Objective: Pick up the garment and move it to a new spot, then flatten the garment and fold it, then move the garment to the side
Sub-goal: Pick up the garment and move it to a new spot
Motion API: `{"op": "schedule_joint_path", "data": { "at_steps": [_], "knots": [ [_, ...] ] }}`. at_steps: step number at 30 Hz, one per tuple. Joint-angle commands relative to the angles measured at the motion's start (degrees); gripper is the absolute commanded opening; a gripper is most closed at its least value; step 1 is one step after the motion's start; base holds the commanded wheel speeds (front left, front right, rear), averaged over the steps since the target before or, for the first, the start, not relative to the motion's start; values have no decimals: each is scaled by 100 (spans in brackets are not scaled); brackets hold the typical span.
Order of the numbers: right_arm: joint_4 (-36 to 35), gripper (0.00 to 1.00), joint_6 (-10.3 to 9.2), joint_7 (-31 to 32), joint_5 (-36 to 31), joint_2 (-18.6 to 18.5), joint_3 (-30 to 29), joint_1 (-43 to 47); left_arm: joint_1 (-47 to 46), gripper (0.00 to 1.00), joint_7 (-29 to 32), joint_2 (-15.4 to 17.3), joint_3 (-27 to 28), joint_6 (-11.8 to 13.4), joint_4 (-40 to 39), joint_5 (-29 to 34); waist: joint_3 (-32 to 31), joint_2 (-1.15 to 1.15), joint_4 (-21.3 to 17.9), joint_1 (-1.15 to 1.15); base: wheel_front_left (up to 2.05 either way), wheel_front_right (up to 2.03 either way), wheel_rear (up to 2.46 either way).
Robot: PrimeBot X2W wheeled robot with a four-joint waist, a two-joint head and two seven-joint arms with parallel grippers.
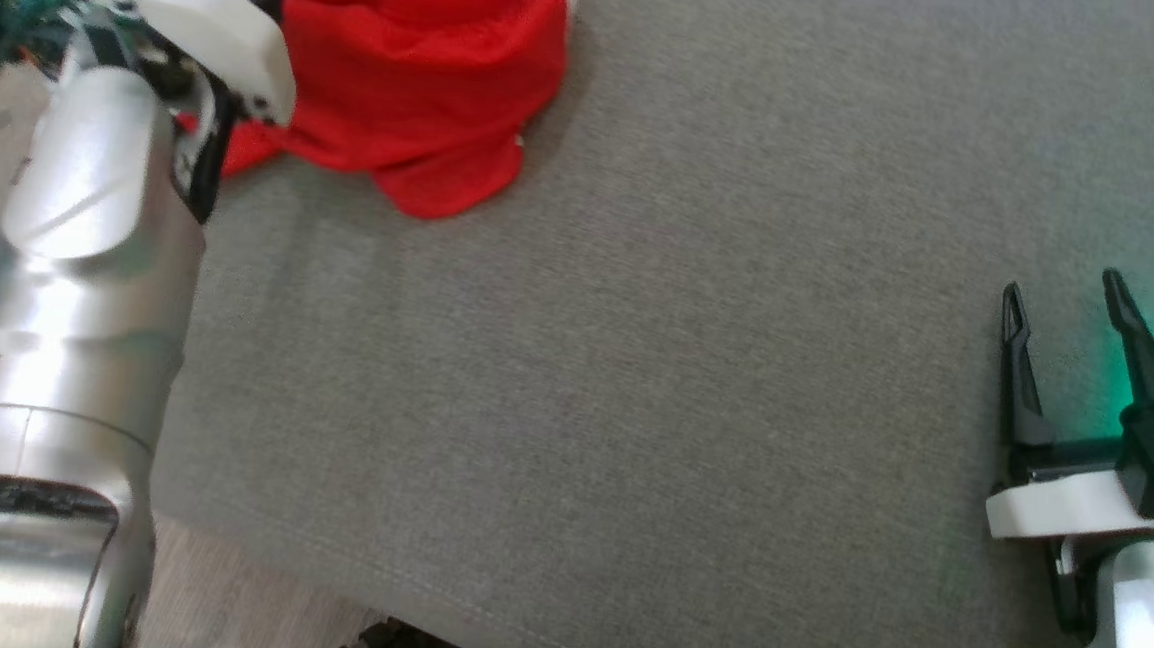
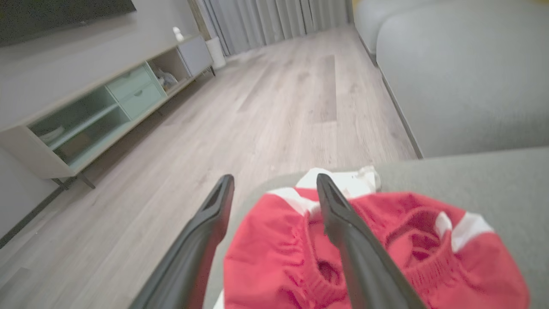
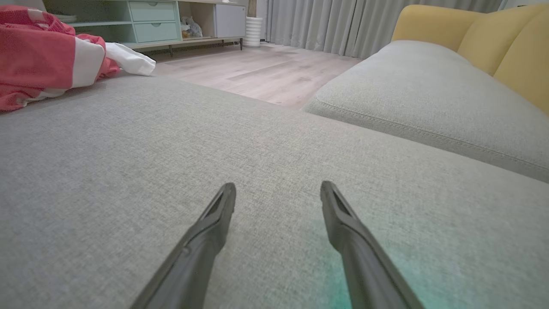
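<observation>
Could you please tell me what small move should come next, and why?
Probably lower the left gripper onto the crumpled red garment: its jaws stand open over the bunched fabric, holding nothing, and the garment lies heaped at the edge of the grey cushion.

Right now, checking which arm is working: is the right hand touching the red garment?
Apart. In the head view a wide stretch of grey cushion lies between the right hand and the red garment.

Garment (image 1: 421, 84) ran off the head view at eleven o'clock, left edge seemingly tucked behind the left forearm (image 1: 92, 234).
</observation>
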Motion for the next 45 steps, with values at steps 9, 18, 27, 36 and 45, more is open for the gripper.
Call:
{"op": "schedule_joint_path", "data": {
  "at_steps": [9,18,27,36,45],
  "knots": [
    [-160,100,-4,-3,-19,-250,167,-156,-647,100,244,572,-537,-32,1579,-242,576,0,-496,-1,0,0,0],
    [-212,100,-4,-3,-33,-249,75,-148,-887,0,-207,792,-591,68,1986,-272,635,0,-541,-1,0,0,0],
    [-12,100,-4,-3,77,-14,227,-270,-1621,0,-1034,734,-1080,194,1521,162,38,0,-636,-1,0,0,0],
    [52,100,-4,-3,319,318,590,-303,-2225,0,-1107,740,-1640,-2,570,368,-943,0,-1665,-1,0,0,0],
    [-79,100,-4,-3,1375,357,857,-179,-2518,0,-736,489,-2420,-32,-254,-263,-1416,0,-3078,-1,0,0,0]
  ]
}}
